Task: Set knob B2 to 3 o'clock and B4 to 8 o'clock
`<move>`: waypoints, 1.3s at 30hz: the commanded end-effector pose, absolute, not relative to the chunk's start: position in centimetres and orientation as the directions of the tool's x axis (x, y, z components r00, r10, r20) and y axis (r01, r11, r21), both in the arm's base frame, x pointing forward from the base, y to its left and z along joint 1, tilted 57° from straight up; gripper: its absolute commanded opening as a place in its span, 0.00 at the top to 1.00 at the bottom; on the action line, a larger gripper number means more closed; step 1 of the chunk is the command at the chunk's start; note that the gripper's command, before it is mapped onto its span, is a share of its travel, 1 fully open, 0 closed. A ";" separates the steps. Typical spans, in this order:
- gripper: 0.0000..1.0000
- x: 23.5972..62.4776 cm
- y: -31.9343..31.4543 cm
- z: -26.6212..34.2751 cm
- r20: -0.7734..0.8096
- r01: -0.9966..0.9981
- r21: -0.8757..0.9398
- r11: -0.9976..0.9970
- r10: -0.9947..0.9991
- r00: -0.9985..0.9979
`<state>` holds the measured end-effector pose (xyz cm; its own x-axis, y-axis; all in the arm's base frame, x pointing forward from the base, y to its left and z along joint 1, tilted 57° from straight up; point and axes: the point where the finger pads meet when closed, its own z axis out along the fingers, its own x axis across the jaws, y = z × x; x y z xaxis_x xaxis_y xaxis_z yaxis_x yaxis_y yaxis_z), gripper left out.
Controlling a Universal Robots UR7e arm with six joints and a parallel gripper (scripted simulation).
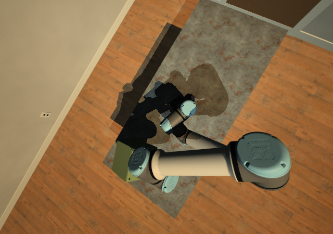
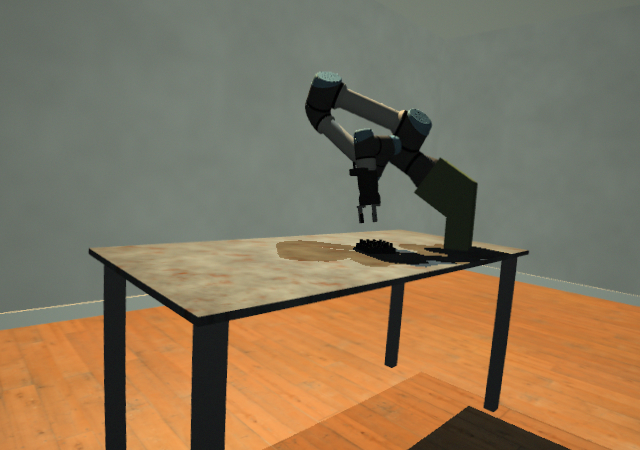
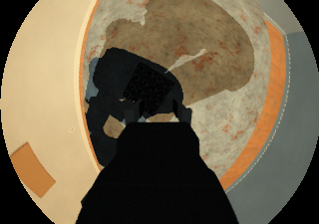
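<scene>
Knob box (image 2: 375, 246): dark, low, flat on table (image 2: 217, 274), near the arm's olive pedestal (image 2: 457, 202); sits in shadow, knob pointers unreadable.
Hand (image 2: 367, 220): pointing straight down, above the box, clear air gap, no contact.
Fingers: spread wide, nothing between them.
Wrist view: box (image 3: 150, 88) just ahead of the hand's dark body.
</scene>
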<state>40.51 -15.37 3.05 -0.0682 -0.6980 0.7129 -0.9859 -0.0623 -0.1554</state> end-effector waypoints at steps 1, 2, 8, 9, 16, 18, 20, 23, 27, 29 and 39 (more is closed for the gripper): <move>0.00 40.7 -15.2 2.0 0.723 -0.974 -0.223 -0.024 -0.675 -0.149; 0.00 40.7 -15.1 1.6 0.721 -0.970 -0.243 -0.009 -0.670 -0.174; 0.00 40.6 -14.7 -0.3 0.703 -0.932 -0.355 0.070 -0.638 -0.315; 0.00 40.6 -14.6 -0.6 0.698 -0.925 -0.372 0.081 -0.632 -0.337; 0.00 40.6 -14.2 -2.6 0.664 -0.868 -0.473 0.150 -0.587 -0.463; 0.00 40.6 -14.2 -2.6 0.664 -0.868 -0.473 0.150 -0.587 -0.463; 0.00 40.6 -14.1 -3.0 0.654 -0.853 -0.496 0.164 -0.576 -0.491; 0.00 40.6 -14.0 -3.7 0.639 -0.831 -0.526 0.184 -0.559 -0.528; 0.00 40.6 -13.9 -4.3 0.622 -0.806 -0.556 0.204 -0.540 -0.566; 0.00 40.6 -13.9 -4.6 0.616 -0.796 -0.568 0.211 -0.533 -0.580; 0.00 40.6 -13.7 -5.1 0.600 -0.773 -0.593 0.226 -0.517 -0.611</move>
<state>40.59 -13.82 -4.89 -0.5944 -0.5268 0.6076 -0.7857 0.2192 -0.5785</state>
